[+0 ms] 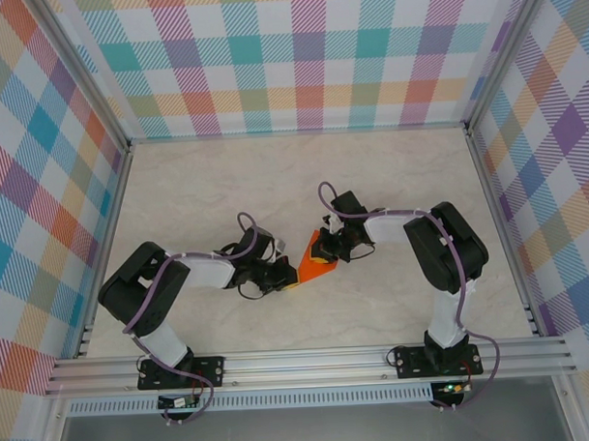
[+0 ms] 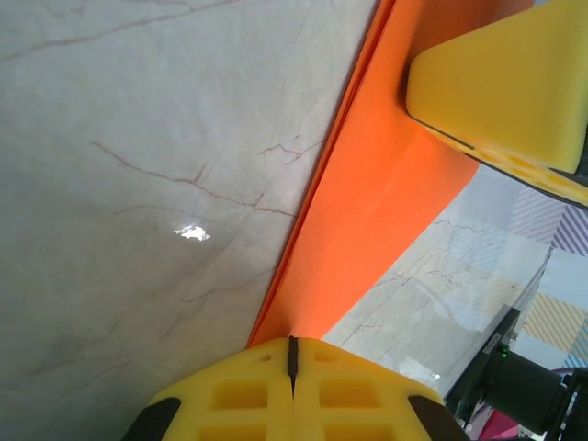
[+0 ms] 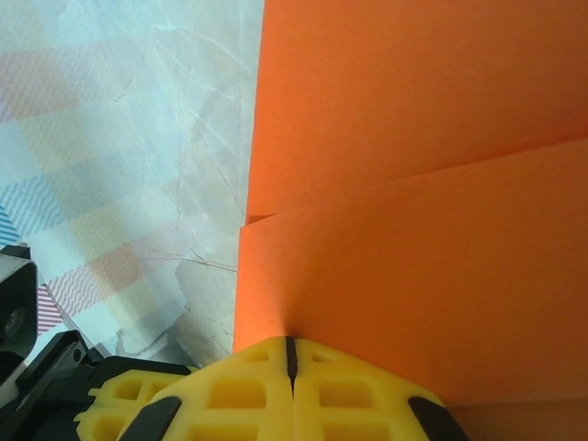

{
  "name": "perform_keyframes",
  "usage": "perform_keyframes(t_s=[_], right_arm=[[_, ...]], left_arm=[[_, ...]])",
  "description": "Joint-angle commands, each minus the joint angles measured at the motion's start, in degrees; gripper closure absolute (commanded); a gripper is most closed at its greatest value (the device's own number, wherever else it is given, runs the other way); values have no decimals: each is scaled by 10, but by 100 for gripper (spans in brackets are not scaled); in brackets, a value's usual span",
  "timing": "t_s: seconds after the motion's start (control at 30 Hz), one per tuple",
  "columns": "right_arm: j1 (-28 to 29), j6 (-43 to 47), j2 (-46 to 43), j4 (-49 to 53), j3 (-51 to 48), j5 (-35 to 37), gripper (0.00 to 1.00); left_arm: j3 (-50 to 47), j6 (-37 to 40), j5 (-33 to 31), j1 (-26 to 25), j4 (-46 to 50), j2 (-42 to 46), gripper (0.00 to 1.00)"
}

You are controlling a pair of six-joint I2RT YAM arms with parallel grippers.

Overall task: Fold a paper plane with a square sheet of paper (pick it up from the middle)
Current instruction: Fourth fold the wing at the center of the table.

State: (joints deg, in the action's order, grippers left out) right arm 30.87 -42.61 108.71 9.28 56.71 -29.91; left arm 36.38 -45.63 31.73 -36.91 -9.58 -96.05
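The orange sheet of paper (image 1: 316, 261) is folded into layers and held between both grippers, just above the middle of the marbled table. My left gripper (image 1: 286, 275) is shut on its left edge. In the left wrist view the yellow fingertips (image 2: 292, 354) pinch the paper (image 2: 386, 184), which runs up as a long folded strip. My right gripper (image 1: 334, 246) is shut on the paper's right side. In the right wrist view it (image 3: 290, 354) clamps the paper (image 3: 413, 184), where an overlapping fold line crosses the sheet. The right gripper's yellow finger (image 2: 505, 83) presses the paper's far end.
Plaid walls (image 1: 298, 56) close in the marbled table (image 1: 206, 185) on three sides. An aluminium rail (image 1: 309, 360) runs along the near edge by the arm bases. Bare table lies around the paper. The left gripper's yellow fingers (image 3: 119, 395) show beside the right one.
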Motion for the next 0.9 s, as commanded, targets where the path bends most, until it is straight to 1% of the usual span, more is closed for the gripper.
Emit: perform_keyframes(t_s=[0.0,0.17,0.33,0.43,0.5,0.6,0.7,0.87], right_arm=[[1,12,53,70,-20,86,100],[1,13,56,76,-18,93,100],[1,16,56,78,-17,93,100],[1,15,56,77,-16,92,100],[1,14,57,74,-15,91,100],[0,12,60,73,-13,89,100],[1,11,63,73,-11,86,100],[1,12,63,75,-10,86,100]], left_arm=[[-42,-1,-60,1,61,-36,98],[-62,10,-55,10,76,-11,99],[-46,29,-35,16,110,62,99],[-18,29,-35,15,97,103,99],[-8,24,-48,13,77,118,99],[-3,16,-67,10,40,112,100],[11,18,-69,9,33,88,100],[25,15,-43,1,11,47,100]])
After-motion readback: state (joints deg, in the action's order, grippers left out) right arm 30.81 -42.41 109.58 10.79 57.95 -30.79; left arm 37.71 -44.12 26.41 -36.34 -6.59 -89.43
